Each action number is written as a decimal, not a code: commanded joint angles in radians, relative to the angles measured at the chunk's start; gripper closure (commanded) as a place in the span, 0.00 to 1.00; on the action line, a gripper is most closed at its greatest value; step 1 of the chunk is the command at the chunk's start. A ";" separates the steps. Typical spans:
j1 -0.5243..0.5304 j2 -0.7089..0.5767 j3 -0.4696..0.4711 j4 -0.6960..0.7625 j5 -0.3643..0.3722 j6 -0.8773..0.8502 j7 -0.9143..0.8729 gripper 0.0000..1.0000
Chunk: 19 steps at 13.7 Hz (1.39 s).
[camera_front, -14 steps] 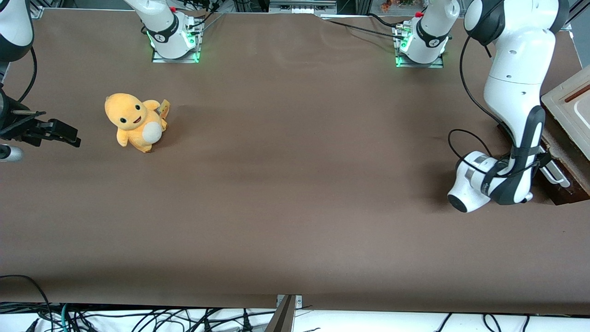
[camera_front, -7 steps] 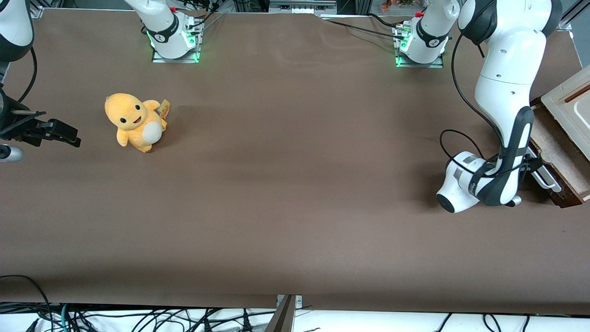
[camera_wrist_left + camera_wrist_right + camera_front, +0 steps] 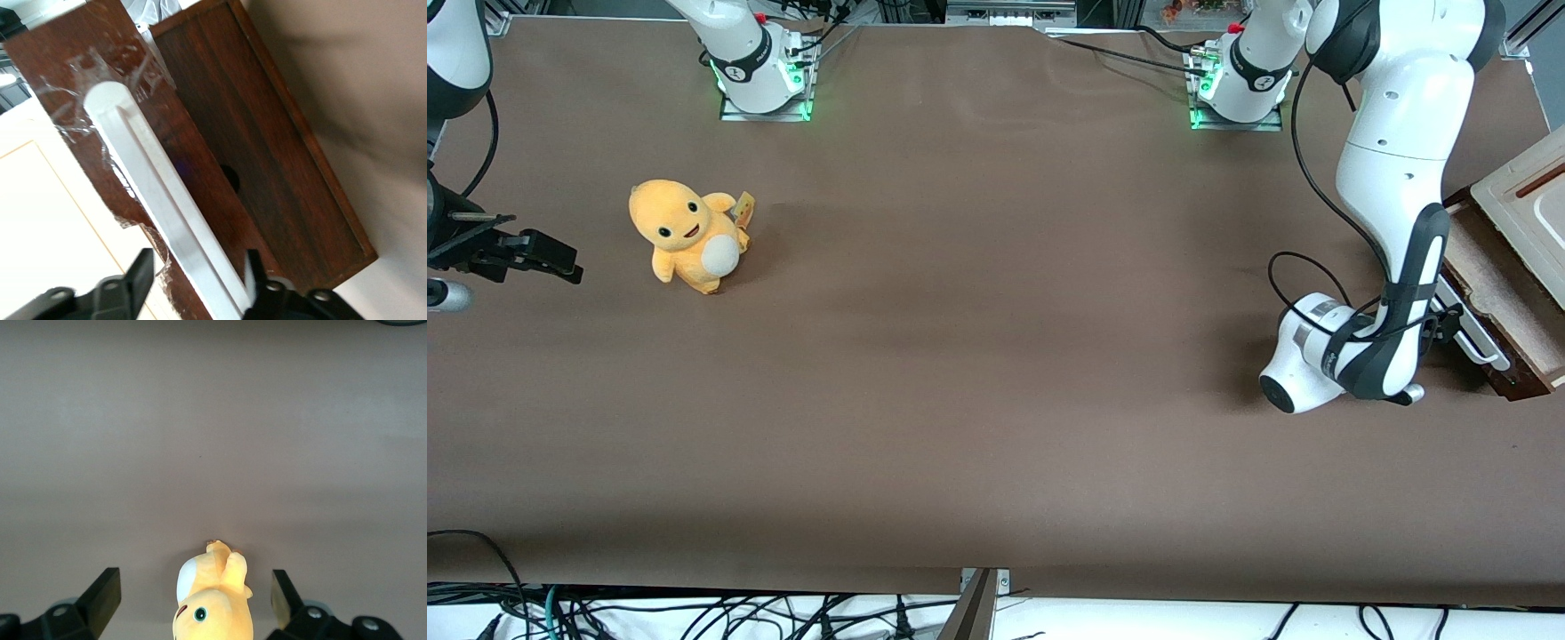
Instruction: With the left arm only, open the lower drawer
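Gripper [image 3: 197, 283]: at the working arm's end of the table, on the long white bar handle [image 3: 157, 207] of the lower drawer [image 3: 1498, 298]. Black fingers [image 3: 137, 277] stand one to each side of the bar with a gap showing on at least one side; whether they press it cannot be told.

Handle: runs away from the gripper along the dark red-brown drawer front [image 3: 100, 80], which carries crinkled clear tape around the bar's end.

Lower drawer: pulled partway out of the cabinet. Its front face lies just beside the handle, edged by a thin wooden rim; a dark round hole shows in this face near the bar.

Pale beige panel [image 3: 1529, 200]: above the drawer, touching the frame edge.

Left arm [image 3: 1396, 160]: arches down from its base to the drawer front, wrist housing low over the table [image 3: 996, 373], black cable looping beside it.

Table: brown cloth, broad open surface spreading from the gripper toward the parked arm's end.

Yellow plush toy [image 3: 687, 233]: well apart from the gripper, toward the parked arm's end, upright on the cloth.
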 commanded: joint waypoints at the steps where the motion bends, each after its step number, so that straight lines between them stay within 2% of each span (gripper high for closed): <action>1: -0.005 -0.002 -0.006 0.098 -0.084 -0.013 0.034 0.00; 3: -0.005 -0.037 -0.027 0.111 -0.158 -0.016 0.034 0.00; 5: 0.001 -0.072 -0.058 0.169 -0.280 -0.016 0.043 0.00; 9: 0.037 -0.146 -0.063 0.325 -0.673 -0.010 0.124 0.00; 11: 0.115 -0.222 -0.066 0.349 -0.828 0.039 0.232 0.00; 12: 0.164 -0.259 -0.061 0.347 -0.936 0.088 0.295 0.00; 13: 0.202 -0.281 -0.063 0.347 -1.004 0.115 0.333 0.00; 14: 0.218 -0.298 -0.064 0.349 -1.037 0.117 0.336 0.00; 17: 0.227 -0.383 -0.067 0.326 -1.040 0.151 0.470 0.00; 18: 0.227 -0.454 -0.066 0.276 -1.057 0.190 0.485 0.00; 19: 0.227 -0.549 -0.058 0.184 -1.110 0.268 0.491 0.00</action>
